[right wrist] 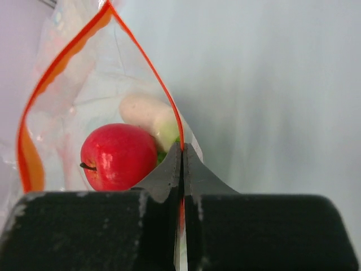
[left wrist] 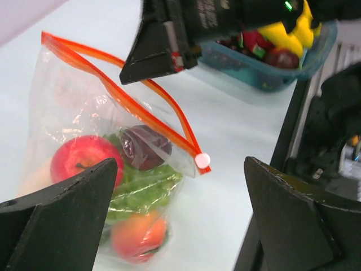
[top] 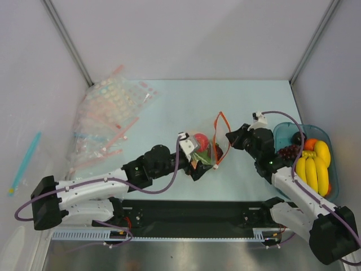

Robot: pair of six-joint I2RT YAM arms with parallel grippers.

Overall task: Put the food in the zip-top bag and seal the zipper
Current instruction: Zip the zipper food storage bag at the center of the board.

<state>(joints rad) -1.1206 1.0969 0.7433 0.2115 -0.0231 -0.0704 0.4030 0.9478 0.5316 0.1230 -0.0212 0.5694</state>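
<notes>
the right gripper's (right wrist: 181, 169) jaws are pressed shut on 1 lip of the zipper (right wrist: 28, 141), so the zip-top bag (right wrist: 73, 84) is held lifted with its mouth open. the left gripper's (left wrist: 179, 186) jaws are spread wide just beside the bag, with nothing held. the food (right wrist: 118, 155) is seen inside; the mouth is not yet sealed. a basket (top: 299, 125) of bananas (top: 316, 169) lies well apart.
</notes>
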